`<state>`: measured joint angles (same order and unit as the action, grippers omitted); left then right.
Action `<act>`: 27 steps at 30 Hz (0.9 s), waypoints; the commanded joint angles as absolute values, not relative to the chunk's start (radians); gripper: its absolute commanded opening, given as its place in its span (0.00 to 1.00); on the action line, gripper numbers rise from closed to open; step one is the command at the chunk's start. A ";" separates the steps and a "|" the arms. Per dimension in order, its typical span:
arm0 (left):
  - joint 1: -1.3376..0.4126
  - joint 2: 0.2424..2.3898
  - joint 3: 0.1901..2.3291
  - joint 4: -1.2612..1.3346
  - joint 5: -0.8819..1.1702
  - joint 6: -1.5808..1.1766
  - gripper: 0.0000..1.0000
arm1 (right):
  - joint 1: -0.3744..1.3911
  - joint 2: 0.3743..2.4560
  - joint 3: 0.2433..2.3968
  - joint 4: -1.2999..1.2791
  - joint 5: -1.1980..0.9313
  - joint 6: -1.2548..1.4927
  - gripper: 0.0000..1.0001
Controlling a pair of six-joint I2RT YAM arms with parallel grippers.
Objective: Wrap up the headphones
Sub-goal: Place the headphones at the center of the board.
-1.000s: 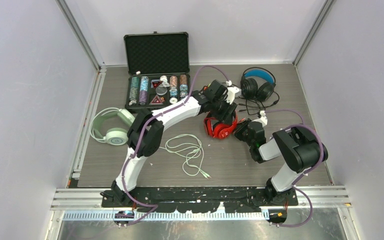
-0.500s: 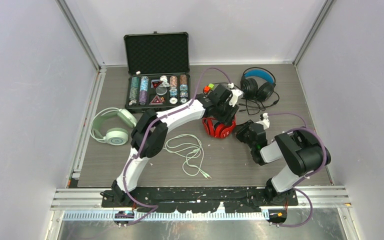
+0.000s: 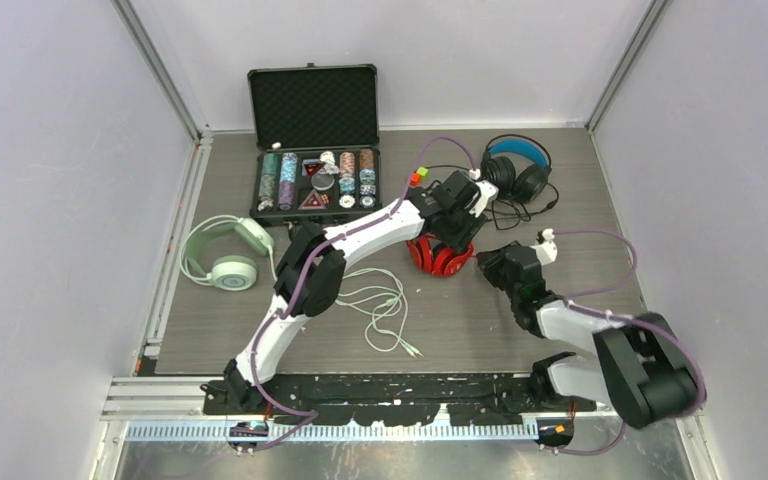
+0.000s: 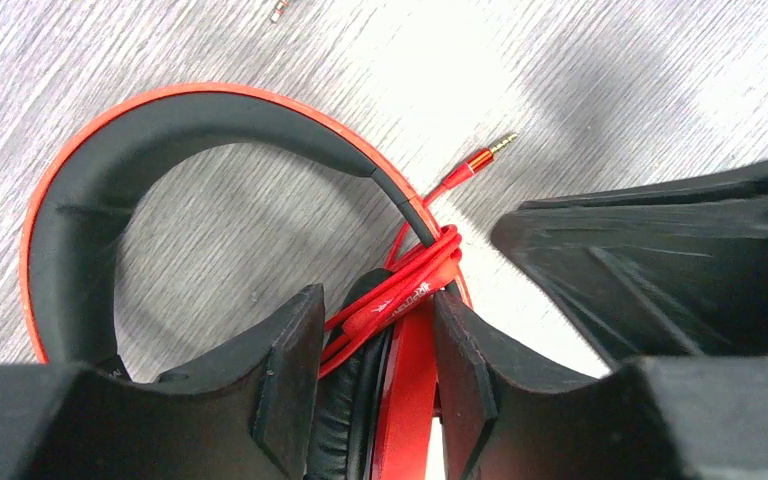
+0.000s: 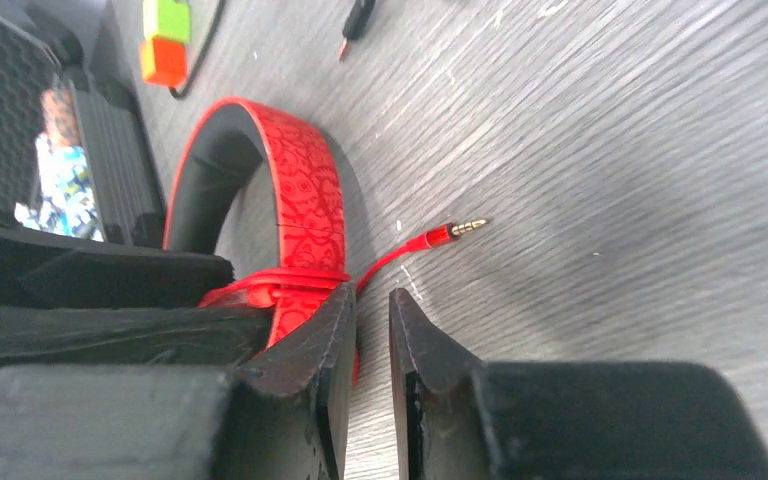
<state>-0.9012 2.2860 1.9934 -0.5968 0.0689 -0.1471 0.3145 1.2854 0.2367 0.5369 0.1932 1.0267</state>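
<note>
Far left of the red headphones point(image 3: 436, 258), pale green headphones point(image 3: 222, 255) lie flat on the counter point(image 3: 580, 200). Behind and left of the red pair stands an open black case point(image 3: 313, 105) holding stacks of chips. A loose white cable point(image 3: 375, 305) sprawls just to the near left of the red pair. The red headphones sit near the counter's middle. The left gripper point(image 4: 372, 300) reaches down over them, pinching one earcup side where the red cable point(image 4: 400, 285) is wound around the band. The cable's plug point(image 5: 450, 232) lies free on the counter just beside them. Immediately right of the red pair, the right gripper point(image 5: 370, 310) hangs low with its jaws slightly parted around nothing. Behind and right of the red pair rest black headphones point(image 3: 515, 170) with a blue headband.
</note>
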 commanded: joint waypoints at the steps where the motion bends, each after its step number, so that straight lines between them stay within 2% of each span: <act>1: -0.901 2.360 2.048 -0.786 0.007 -0.126 0.46 | 0.311 1.094 0.262 0.261 0.354 1.082 0.24; 6: -0.900 2.377 2.097 -0.833 -0.025 -0.153 0.52 | 0.313 0.868 0.256 0.136 0.401 1.072 0.25; 11: -0.900 2.328 2.116 -0.824 -0.005 -0.180 0.63 | 0.312 0.730 0.283 0.024 0.415 1.050 0.34; 16: -0.899 2.264 2.143 -0.814 0.048 -0.207 0.70 | 0.313 0.691 0.328 -0.079 0.377 1.039 0.43; 21: -0.898 2.191 2.154 -0.803 0.081 -0.222 0.83 | 0.312 0.652 0.381 -0.182 0.328 1.038 0.57; 27: -0.886 2.101 2.139 -0.831 0.097 -0.221 0.99 | 0.313 0.645 0.473 -0.286 0.247 1.017 0.59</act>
<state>-0.8959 2.2288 2.1109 -0.8043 0.0639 -0.2111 0.3141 0.6540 0.3885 -0.2161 0.2970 1.0458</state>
